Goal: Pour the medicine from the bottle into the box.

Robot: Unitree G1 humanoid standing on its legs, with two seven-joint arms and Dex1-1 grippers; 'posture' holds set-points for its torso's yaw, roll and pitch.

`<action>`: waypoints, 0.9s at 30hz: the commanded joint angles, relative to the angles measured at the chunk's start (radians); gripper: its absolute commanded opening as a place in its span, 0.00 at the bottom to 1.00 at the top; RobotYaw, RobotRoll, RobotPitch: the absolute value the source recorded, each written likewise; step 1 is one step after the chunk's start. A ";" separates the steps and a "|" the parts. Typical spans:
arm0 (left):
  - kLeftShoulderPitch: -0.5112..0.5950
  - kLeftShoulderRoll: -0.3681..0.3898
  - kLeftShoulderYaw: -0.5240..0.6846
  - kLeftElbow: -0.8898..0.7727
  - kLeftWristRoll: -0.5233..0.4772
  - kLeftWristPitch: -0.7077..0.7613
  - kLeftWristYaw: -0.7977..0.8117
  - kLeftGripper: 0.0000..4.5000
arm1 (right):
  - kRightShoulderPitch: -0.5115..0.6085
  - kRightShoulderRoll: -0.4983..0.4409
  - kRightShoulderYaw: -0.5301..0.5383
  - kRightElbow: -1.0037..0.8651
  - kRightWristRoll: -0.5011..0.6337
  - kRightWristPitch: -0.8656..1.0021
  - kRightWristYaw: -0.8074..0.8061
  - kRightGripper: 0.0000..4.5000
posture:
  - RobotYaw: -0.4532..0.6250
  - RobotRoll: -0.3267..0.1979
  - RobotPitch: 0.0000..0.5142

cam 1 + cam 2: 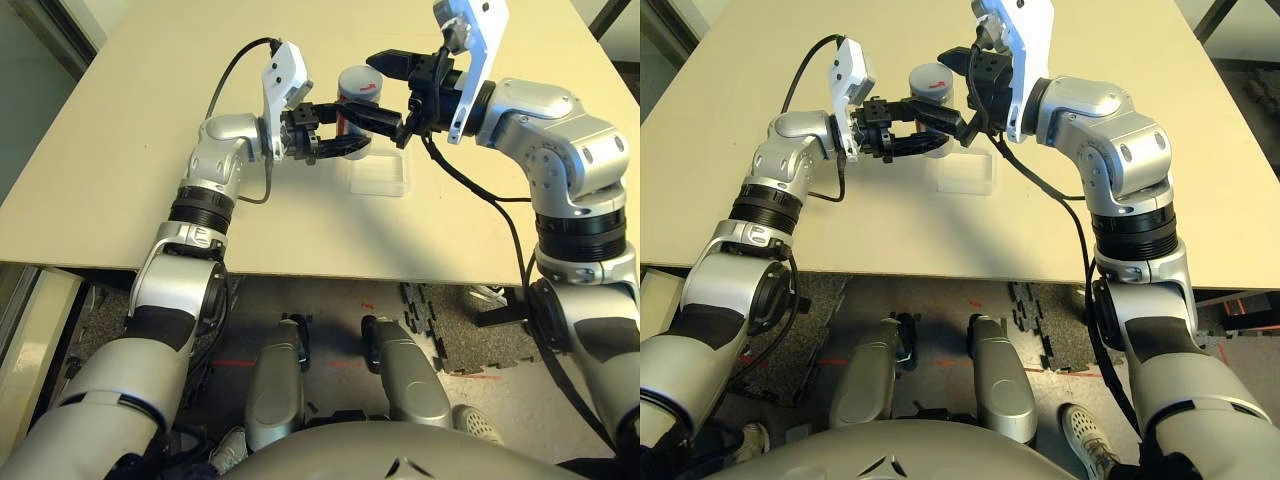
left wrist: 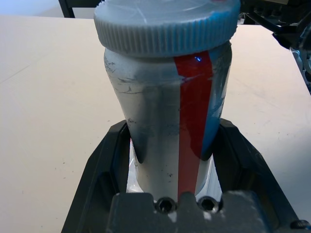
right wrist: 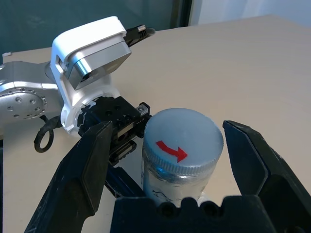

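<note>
The bottle (image 1: 357, 92) is a small silver-grey cylinder with a red vertical stripe (image 2: 193, 121) and a round grey cap (image 3: 182, 140) marked with a red arrow. It stands upright just above the table, and my left gripper (image 1: 343, 130) is shut on its lower body, with black fingers (image 2: 104, 167) pressed on both sides. My right gripper (image 3: 170, 130) comes in from the right and is open, its fingers (image 3: 92, 165) straddling the cap with a gap on each side. The box (image 1: 380, 176), a shallow clear square tray, lies on the table just right of and below the bottle.
The pale wooden table (image 1: 150, 150) stretches wide to the left and behind the bottle. Its front edge (image 1: 300, 272) runs below the arms. Black cables (image 1: 480, 195) hang from both wrists. Dark floor mats (image 1: 440, 310) lie below the table edge.
</note>
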 commanded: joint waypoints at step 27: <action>0.029 -0.002 -0.020 -0.120 -0.027 0.067 -0.050 0.60 | -0.009 -0.009 -0.021 0.086 0.043 -0.078 0.114 0.57 | 0.34 0.62 0.36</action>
